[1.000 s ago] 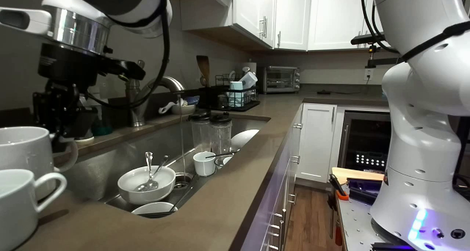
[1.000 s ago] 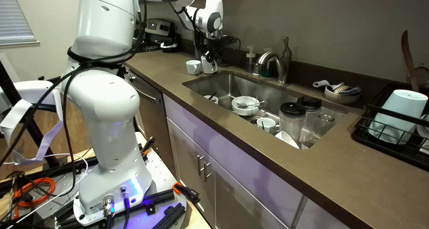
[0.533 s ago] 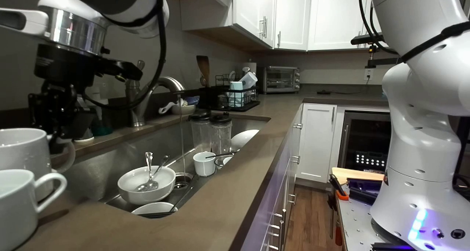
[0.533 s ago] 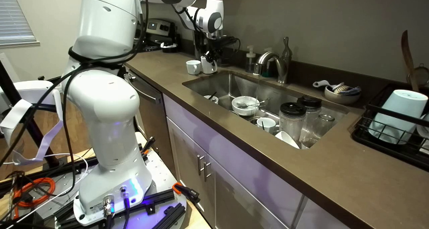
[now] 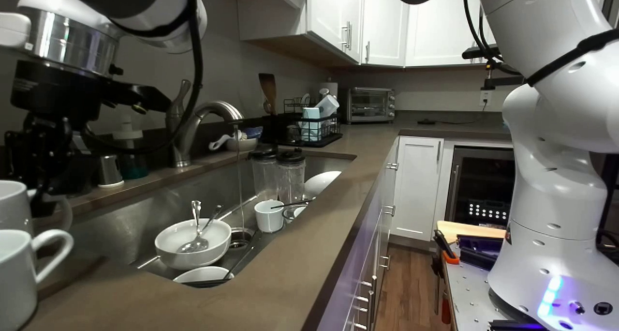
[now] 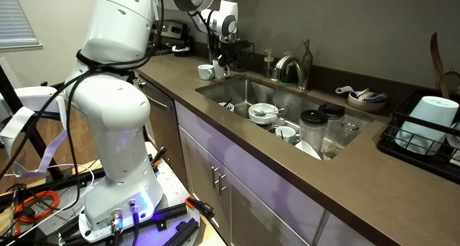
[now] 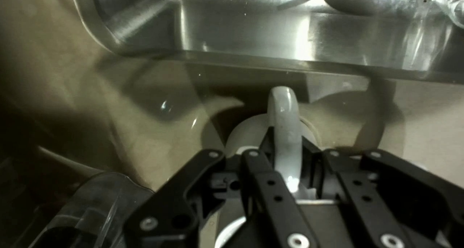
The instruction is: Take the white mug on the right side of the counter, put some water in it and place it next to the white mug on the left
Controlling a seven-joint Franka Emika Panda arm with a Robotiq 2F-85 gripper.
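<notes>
My gripper is shut on the handle of a white mug on the counter left of the sink. In the wrist view the fingers press both sides of the upright handle. The mug looks upright and at counter level; whether it touches the counter is not certain. A second white mug stands right beside it, close or touching, and also shows in an exterior view. Water runs from the faucet in a thin stream into the sink.
The sink holds a white bowl with spoons, a white mug and lidded jars. Soap bottles stand by the faucet. A clear glass-like container is near the gripper. A dish rack stands past the sink.
My gripper has moved left in both exterior views, with the gripped mug moving along. The second mug has also shifted slightly left.
</notes>
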